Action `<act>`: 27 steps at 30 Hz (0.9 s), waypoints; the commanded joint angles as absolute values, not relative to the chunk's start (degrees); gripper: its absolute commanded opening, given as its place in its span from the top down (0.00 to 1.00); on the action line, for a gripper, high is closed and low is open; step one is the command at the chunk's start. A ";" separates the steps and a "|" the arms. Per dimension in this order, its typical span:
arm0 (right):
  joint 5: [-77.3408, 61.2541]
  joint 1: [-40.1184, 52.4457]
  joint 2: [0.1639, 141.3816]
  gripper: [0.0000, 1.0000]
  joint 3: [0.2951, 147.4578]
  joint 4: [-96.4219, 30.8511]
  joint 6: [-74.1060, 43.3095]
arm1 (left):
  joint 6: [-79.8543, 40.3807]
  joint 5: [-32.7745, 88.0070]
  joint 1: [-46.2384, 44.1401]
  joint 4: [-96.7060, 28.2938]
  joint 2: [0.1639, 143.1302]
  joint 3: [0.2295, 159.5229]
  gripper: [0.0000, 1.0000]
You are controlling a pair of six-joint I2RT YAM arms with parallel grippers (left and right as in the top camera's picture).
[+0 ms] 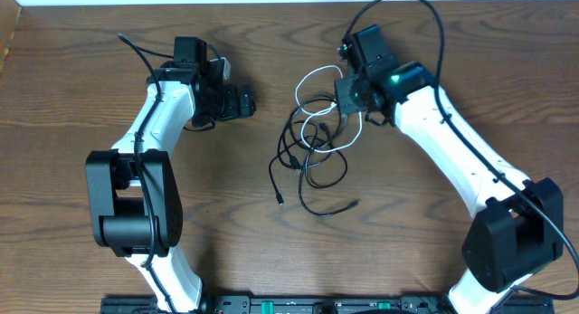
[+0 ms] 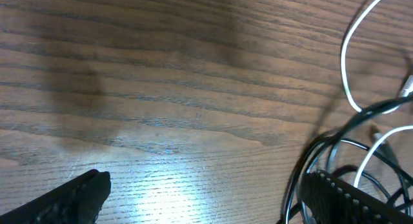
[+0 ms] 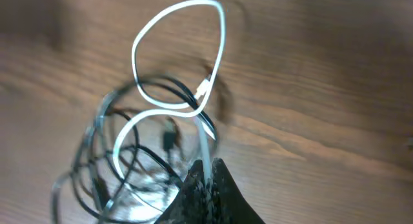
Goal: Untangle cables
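The white cable (image 1: 318, 72) lies in loops over the tangled black cable (image 1: 312, 180) in the middle of the table. My right gripper (image 1: 346, 99) sits at the right edge of the tangle. In the right wrist view that gripper (image 3: 208, 164) is shut on a strand of the white cable (image 3: 137, 51), which loops away above the blurred black cable (image 3: 97, 124). My left gripper (image 1: 242, 103) stands open to the left of the tangle, touching nothing. From its wrist its fingertips (image 2: 87, 192) are wide apart over bare wood, with the white cable (image 2: 344, 75) and black cable (image 2: 303, 162) at the right.
The wooden table (image 1: 81, 88) runs to a pale edge at the back. The arms' own thicker black cables (image 1: 434, 24) arc above the right arm. The black cable's plug ends (image 1: 280, 201) lie toward the front of the tangle.
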State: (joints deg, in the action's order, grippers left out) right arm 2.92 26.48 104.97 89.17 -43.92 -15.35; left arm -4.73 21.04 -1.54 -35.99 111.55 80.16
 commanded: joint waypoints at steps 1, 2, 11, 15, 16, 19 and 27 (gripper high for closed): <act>-5.50 26.24 105.16 0.99 89.03 -42.44 -21.21 | -5.26 20.69 -1.30 -36.18 111.22 79.72 0.02; -9.08 26.24 105.16 0.99 89.03 -41.54 -19.05 | -5.26 20.69 -1.30 -36.18 111.22 79.72 0.02; 6.55 25.52 105.25 0.99 88.44 -40.82 -27.27 | -5.26 20.69 -1.30 -36.18 111.22 79.72 0.02; 5.52 25.61 105.34 0.99 86.83 -40.49 -31.70 | -5.26 20.69 -1.30 -36.18 111.22 79.72 0.02; 2.94 25.65 105.34 0.99 86.28 -39.90 -31.70 | -5.26 20.69 -1.30 -36.18 111.22 79.72 0.02; -0.25 26.59 105.36 0.99 82.91 -37.32 -31.73 | -5.26 20.69 -1.30 -36.16 111.22 79.72 0.02; -5.13 29.56 105.36 0.99 73.76 -32.25 -34.94 | -5.26 20.71 -1.30 -36.18 111.22 79.72 0.02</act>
